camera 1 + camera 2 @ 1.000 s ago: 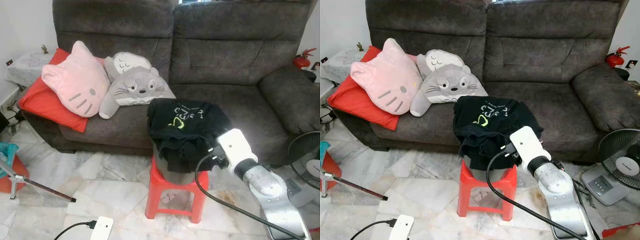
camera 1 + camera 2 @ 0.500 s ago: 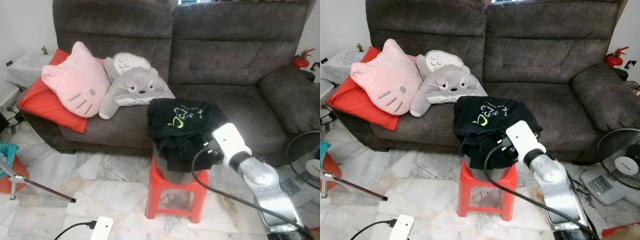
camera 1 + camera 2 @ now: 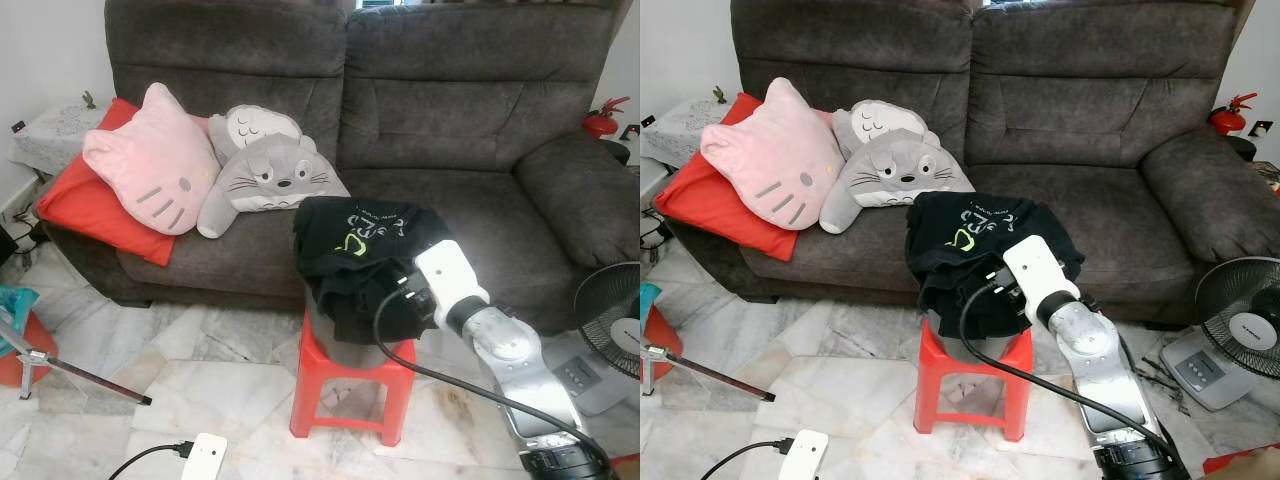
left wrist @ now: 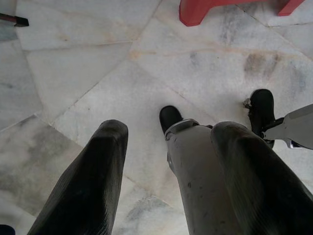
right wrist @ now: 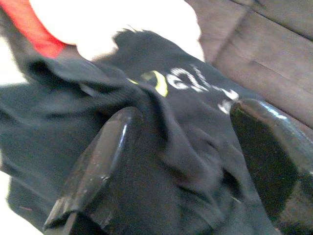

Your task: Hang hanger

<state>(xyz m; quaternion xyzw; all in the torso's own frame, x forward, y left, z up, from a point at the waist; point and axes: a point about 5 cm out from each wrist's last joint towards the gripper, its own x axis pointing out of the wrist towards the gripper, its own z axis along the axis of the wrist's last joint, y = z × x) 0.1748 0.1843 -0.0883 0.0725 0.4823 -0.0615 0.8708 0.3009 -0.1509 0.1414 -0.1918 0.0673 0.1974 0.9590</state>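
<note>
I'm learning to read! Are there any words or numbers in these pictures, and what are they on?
Black shirt on the red stool: white writing and a yellow-green mark, too small and blurred to read, even from the right hand spread open over it.
Fan: a round white label in the middle, too small to read.
Nothing else has words or numbers on it.

Two head cameras look down at a sofa (image 3: 400,120) and stool (image 3: 345,385); wrist cameras look closely at floor (image 4: 98,98) and black shirt (image 5: 146,147).
</note>
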